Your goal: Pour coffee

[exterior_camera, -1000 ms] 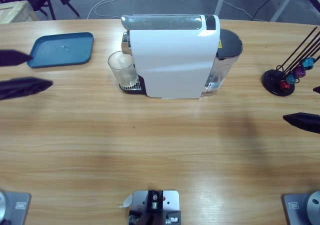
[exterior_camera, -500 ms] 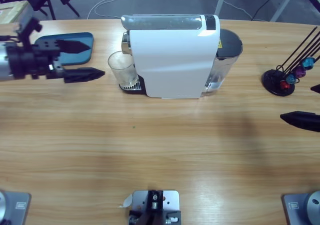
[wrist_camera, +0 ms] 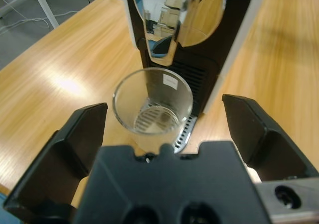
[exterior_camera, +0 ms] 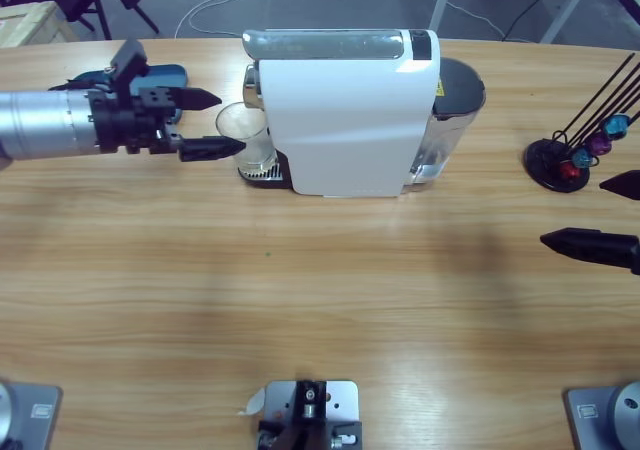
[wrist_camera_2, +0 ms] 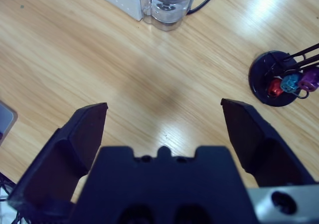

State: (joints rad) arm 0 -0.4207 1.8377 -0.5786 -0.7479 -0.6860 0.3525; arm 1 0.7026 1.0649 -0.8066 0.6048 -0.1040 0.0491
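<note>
A white coffee machine point(exterior_camera: 345, 110) stands at the back middle of the table. An empty clear glass point(exterior_camera: 245, 138) sits on its drip tray under the spout. My left gripper point(exterior_camera: 215, 123) reaches in from the left, open, with its fingertips on either side of the glass's left edge. In the left wrist view the glass point(wrist_camera: 152, 107) stands just ahead of the open left gripper point(wrist_camera: 164, 112), in front of the machine point(wrist_camera: 199, 45). My right gripper point(exterior_camera: 605, 215) is open at the right edge, over bare table. The right wrist view shows the machine's water tank point(wrist_camera_2: 167, 5).
A blue tray point(exterior_camera: 160, 80) lies at the back left, partly behind the left arm. A black capsule stand point(exterior_camera: 565, 160) with coloured capsules is at the right, also seen as the stand point(wrist_camera_2: 279, 79) in the right wrist view.
My left arm has swung in from the left edge to the glass. The right gripper has crept a little to the left.
</note>
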